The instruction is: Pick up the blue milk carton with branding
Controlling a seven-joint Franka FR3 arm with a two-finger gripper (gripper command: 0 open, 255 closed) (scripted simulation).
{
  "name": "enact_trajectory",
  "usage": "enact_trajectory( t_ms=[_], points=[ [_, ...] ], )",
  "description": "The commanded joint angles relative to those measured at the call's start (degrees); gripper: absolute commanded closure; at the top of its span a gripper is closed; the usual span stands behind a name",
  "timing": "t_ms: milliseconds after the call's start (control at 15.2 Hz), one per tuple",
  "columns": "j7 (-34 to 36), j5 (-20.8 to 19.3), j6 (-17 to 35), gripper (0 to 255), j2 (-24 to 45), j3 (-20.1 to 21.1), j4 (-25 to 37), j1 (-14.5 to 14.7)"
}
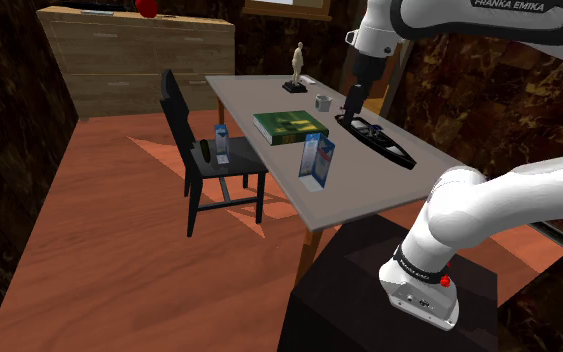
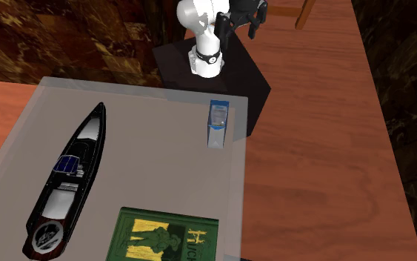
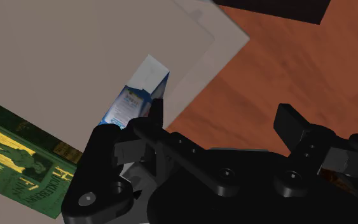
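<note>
Black stand (image 1: 369,295) at the shoulder view's lower right, with the white arm (image 1: 489,205) mounted on it and bent overhead toward the upper left.

Grey worktop (image 1: 369,195) just beyond the stand, above a reddish wood floor (image 1: 99,260).

Carton (image 1: 317,162), blue and white with a printed front panel, upright on the worktop near the edge closest to the stand. In the second exterior view, just inside the worktop's right edge and in front of the stand. Free-standing, apart from book and boat, with nothing gripping it.

Green book (image 1: 290,126) with yellow cover art, flat on the worktop beyond the carton.

Black boat (image 1: 377,142), long and narrow, flat on the worktop. To the right of the book in the shoulder view, well apart from the carton.

Hand (image 1: 353,108), all black, raised clear of the worktop and in line with the boat's far end in the shoulder view. Fingers (image 3: 290,124) spread wide in the wrist view, nothing between them. Carton visible past one finger, lower down, not touched.

Pale mug (image 1: 323,101) on the worktop just beyond the book. Figurine (image 1: 297,65) on a dark base near the far edge.

Black chair (image 1: 204,160) at the worktop's left side in the shoulder view. Small pale item (image 1: 221,145) on its seat, too small to identify.

Wooden dresser (image 1: 139,60) farthest back, against a dark wall.
</note>
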Motion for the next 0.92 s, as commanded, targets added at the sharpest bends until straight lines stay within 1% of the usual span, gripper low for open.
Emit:
enact_trajectory(
  t_ms=[0,396,858],
  points=[
    [0.00,0.00,0.00,0,0.00,0.00,0.00,0.00],
    [4.85,-0.35,9.70,0,10.15,-2.06,-1.02,-3.30],
    [9.92,-0.06,19.77,0,23.40,-5.00,0.44,-6.58]
  ],
)
